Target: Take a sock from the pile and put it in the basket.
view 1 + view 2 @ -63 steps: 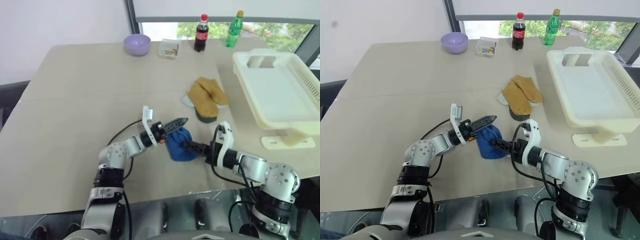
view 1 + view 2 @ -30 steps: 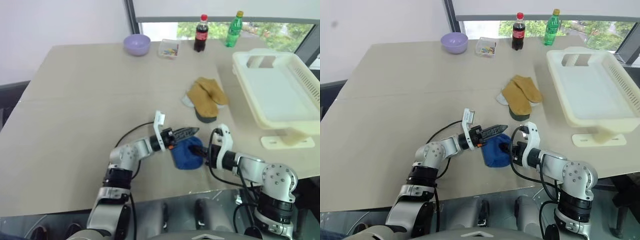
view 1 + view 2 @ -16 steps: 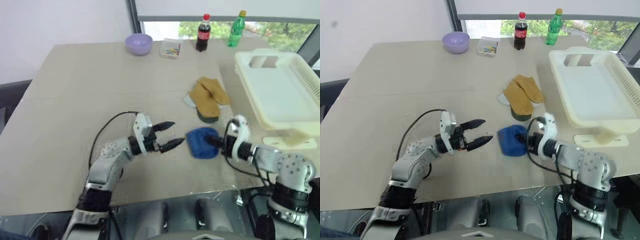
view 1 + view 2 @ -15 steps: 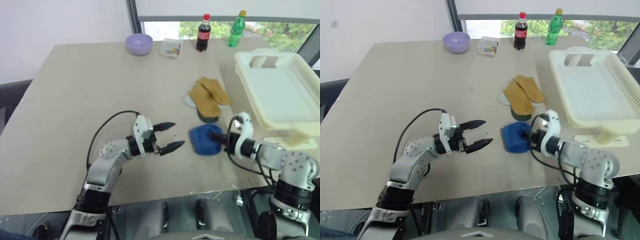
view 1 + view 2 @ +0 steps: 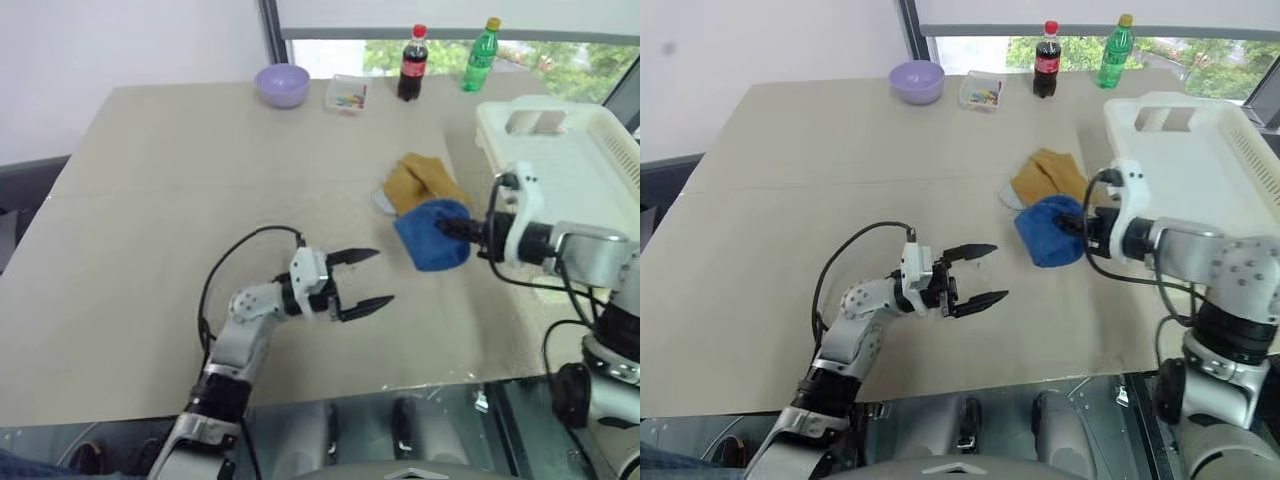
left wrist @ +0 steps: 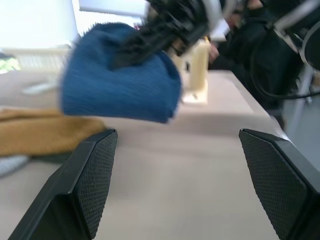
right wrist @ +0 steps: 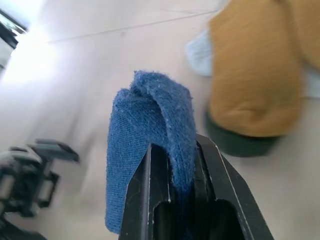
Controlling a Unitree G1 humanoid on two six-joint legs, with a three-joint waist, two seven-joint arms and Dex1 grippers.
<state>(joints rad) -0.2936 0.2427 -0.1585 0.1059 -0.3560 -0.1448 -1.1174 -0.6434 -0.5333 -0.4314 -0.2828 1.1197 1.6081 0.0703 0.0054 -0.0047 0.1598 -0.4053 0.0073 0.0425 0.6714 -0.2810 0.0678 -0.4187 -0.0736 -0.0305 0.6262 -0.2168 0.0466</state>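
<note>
Right gripper [image 5: 1077, 226] pinched tight on the sock [image 5: 1048, 230], fingers pressed on a fold of blue fabric, clear in the right wrist view. Sock lifted off the table [image 5: 160, 200], hanging in the air just at 6 o'clock of the pile [image 5: 425, 181], partly covering it in the head views. Pile: mustard-yellow socks on top, a pale grey bit at its 9 o'clock edge, a dark green cuff seen under the yellow in the right wrist view. Basket [image 5: 590, 175] at 3 o'clock of the pile, near the right edge of the table, apart from the sock. Left gripper [image 5: 366, 279] spread wide, nothing between the fingers, low over bare table at 8 o'clock of the sock, well apart from it, pointing toward it. Black cable [image 5: 225, 270] looping over the left forearm. Far edge of table at 12 o'clock: lilac bowl [image 5: 282, 84], small clear box [image 5: 346, 93], cola bottle [image 5: 413, 64], green bottle [image 5: 481, 42]
</note>
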